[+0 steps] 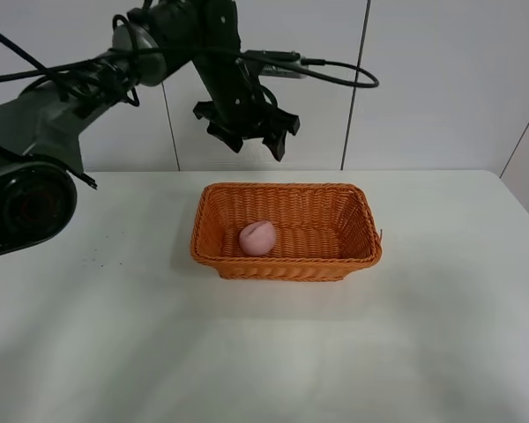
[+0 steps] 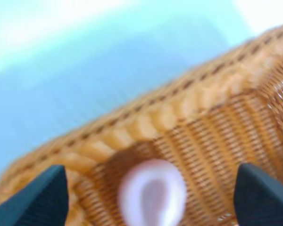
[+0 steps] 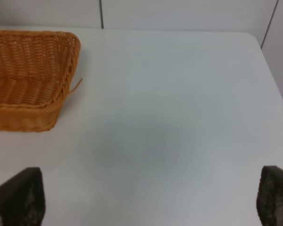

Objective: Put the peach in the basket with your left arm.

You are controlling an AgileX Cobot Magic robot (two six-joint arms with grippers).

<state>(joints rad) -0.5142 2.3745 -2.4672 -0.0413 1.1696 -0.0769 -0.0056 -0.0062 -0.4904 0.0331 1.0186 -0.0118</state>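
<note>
Pink peach (image 1: pixel 257 237) in basket (image 1: pixel 286 264), fingers (image 2: pixel 37 195) seemingly clear.

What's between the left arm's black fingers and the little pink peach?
Only open air. In the high view the left gripper hangs open above the far rim of the basket, and the peach lies inside it below.

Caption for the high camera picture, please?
Peach lying in the wicker basket, the open left hand hovering above it.
</note>
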